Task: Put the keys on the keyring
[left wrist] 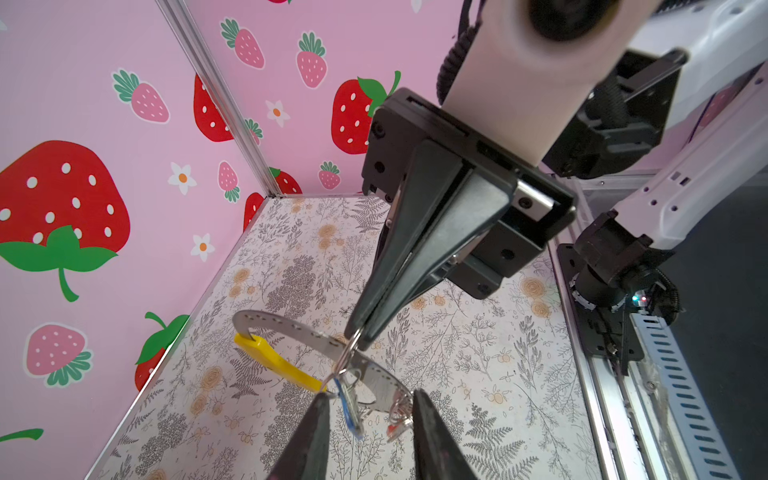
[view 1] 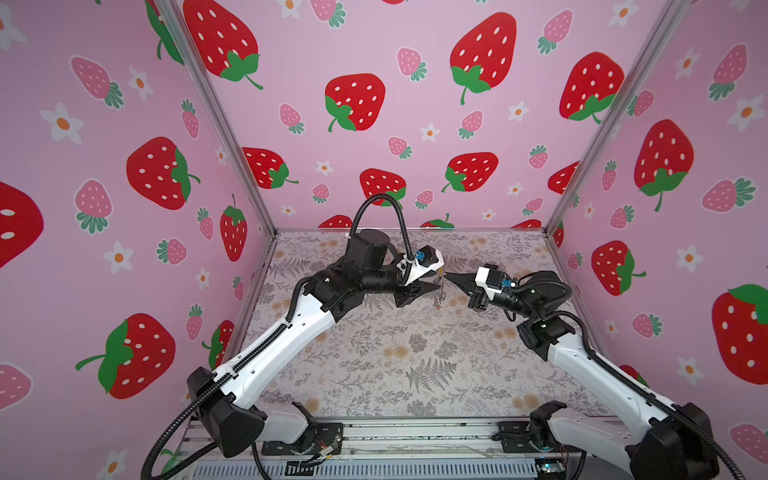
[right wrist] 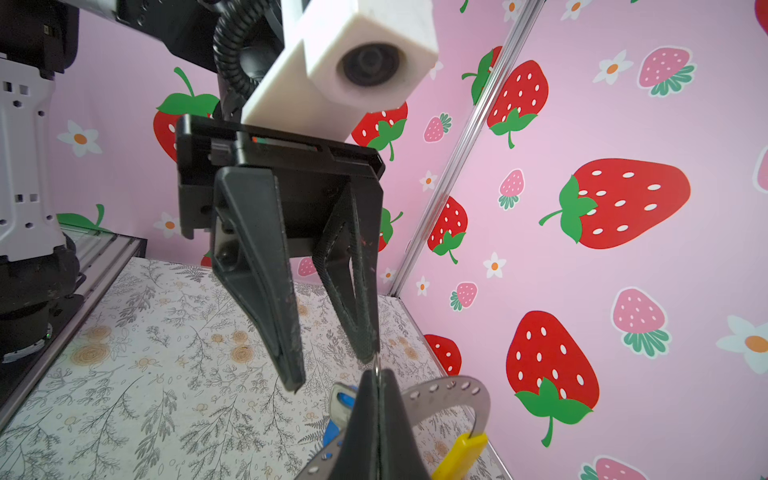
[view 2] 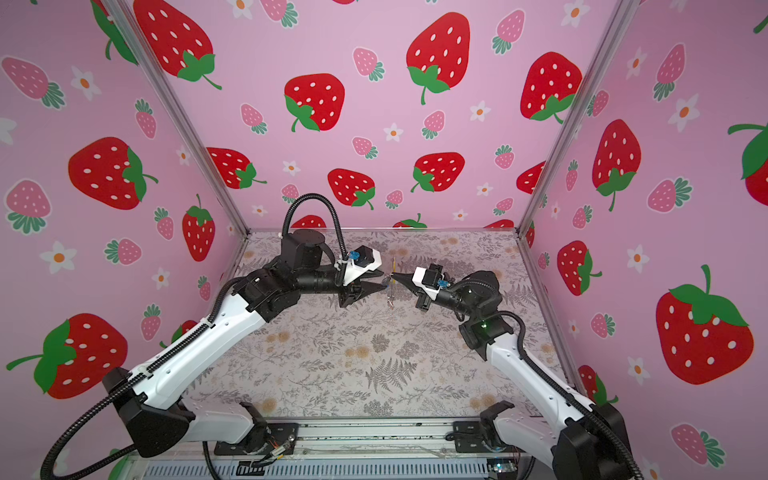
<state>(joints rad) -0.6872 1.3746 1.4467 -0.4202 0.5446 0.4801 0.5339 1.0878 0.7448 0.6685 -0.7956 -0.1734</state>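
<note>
The keyring [left wrist: 282, 326] is a flat grey perforated hoop with a yellow section [left wrist: 274, 361], held up above the table. My right gripper [left wrist: 359, 336] is shut on its band, and a thin wire loop sticks out at the fingertips [right wrist: 377, 374]. Two keys hang from the hoop, one with a blue tag [left wrist: 351, 411] and one with a red tag [left wrist: 397, 428]. My left gripper [left wrist: 370, 395] is open, its fingers standing either side of the hanging tags. In both top views the two grippers [view 1: 436, 284] [view 2: 392, 275] meet tip to tip at the hoop [view 2: 393, 266], seen edge-on.
The floral table [view 1: 374, 353] lies below, boxed in by pink strawberry walls [view 1: 124, 166] on three sides. A metal rail [view 1: 374, 436] with the arm bases runs along the front edge. Both arms reach in towards the back middle.
</note>
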